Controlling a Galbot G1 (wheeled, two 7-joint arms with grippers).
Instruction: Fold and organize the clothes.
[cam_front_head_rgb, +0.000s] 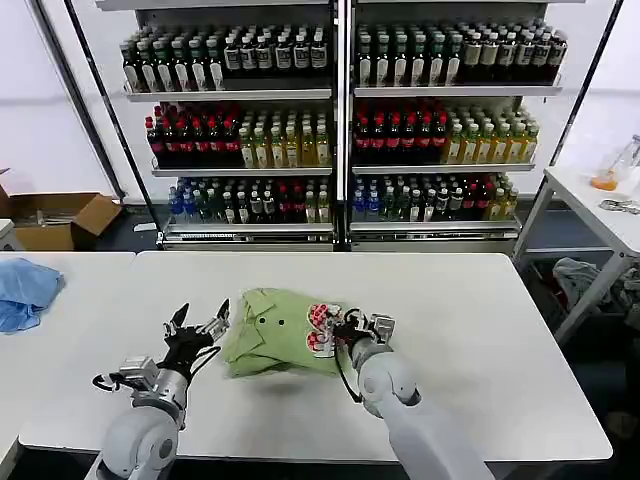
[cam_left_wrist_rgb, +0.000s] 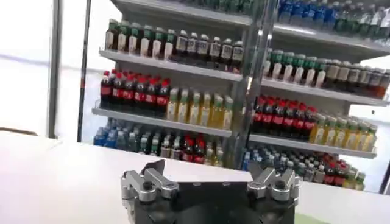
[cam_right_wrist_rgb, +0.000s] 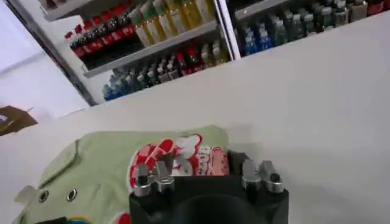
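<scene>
The light green shirt (cam_front_head_rgb: 275, 332) lies on the white worktop (cam_front_head_rgb: 480, 340) as a compact, roughly folded bundle — not flat, with soft creases and raised edges. Its collar sits toward the far side, with small buttons showing on the upper layer. A red-and-white printed patch (cam_front_head_rgb: 322, 322) is turned up along the bundle's right side — in the right wrist view it (cam_right_wrist_rgb: 177, 159) sits on the folded top layer.

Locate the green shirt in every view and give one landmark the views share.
Head view: green shirt lies on the white table between both grippers.
Left wrist view: a possible green sliver at the edge, too little to tell.
Right wrist view: shirt ahead of the right gripper.
Shared landmark: bottle shelves.
</scene>
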